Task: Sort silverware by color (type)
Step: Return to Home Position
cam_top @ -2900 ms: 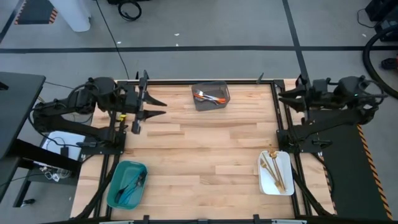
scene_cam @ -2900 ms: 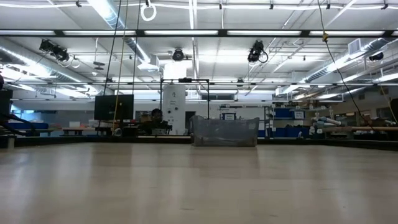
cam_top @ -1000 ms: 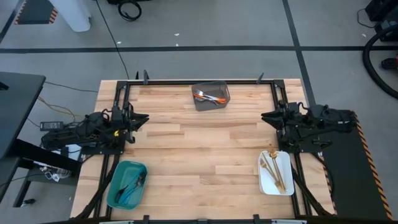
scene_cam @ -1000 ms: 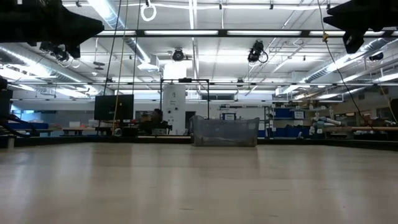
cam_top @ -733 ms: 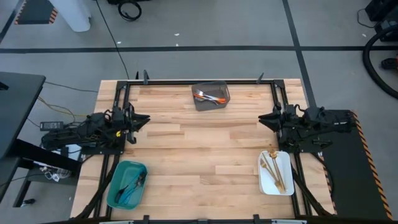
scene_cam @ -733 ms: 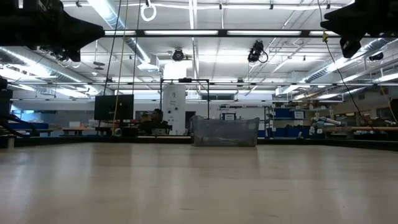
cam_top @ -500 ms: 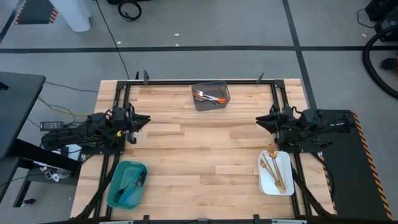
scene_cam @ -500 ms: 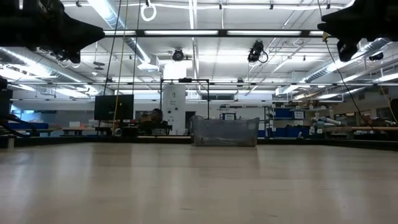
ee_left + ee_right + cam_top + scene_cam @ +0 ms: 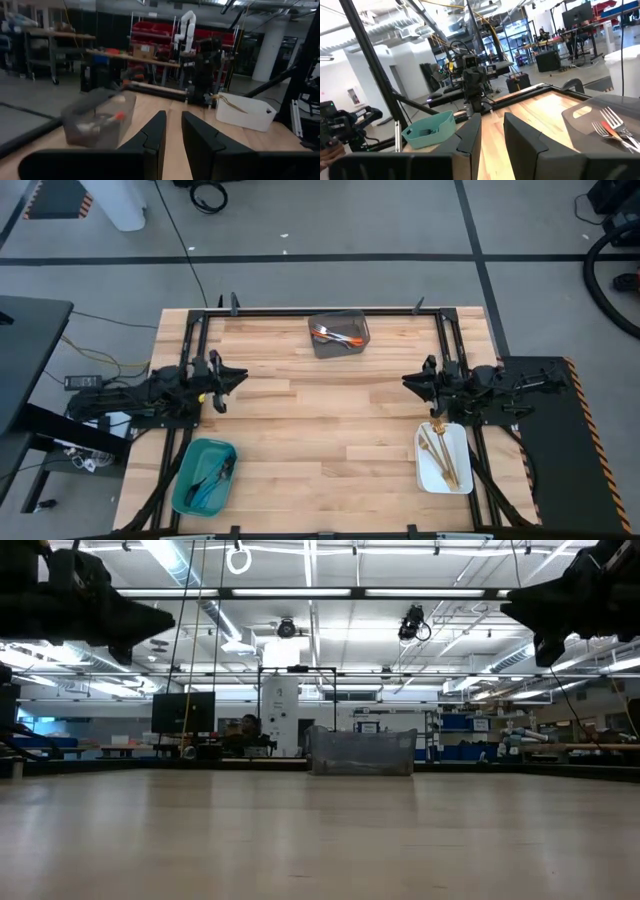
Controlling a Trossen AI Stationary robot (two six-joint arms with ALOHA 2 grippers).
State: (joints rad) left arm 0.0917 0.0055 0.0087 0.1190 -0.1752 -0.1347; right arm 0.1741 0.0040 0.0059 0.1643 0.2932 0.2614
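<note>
The silverware lies sorted in three bins. Orange-handled forks (image 9: 335,335) rest in the grey bin (image 9: 358,340) at the far middle. Blue pieces (image 9: 215,473) lie in the teal bin (image 9: 190,480) at the near left. Gold pieces (image 9: 437,450) lie in the white bin (image 9: 458,470) at the near right. My left gripper (image 9: 240,373) hovers at the table's left edge and my right gripper (image 9: 408,380) at the right edge. Both point level toward the middle. In the wrist views each gripper (image 9: 173,117) (image 9: 492,120) stands narrowly open with nothing between its fingers.
Bare wooden tabletop (image 9: 330,420) stretches between the three bins. Black frame rails (image 9: 190,330) run along the table's left, right and far edges. In the low view both arms (image 9: 110,610) (image 9: 570,600) hang high above the board.
Both arms have sunk. My right gripper has come down far and has moved a little toward the table's middle. My left gripper has come down just as far. The silverware and the bins have stayed where they were.
</note>
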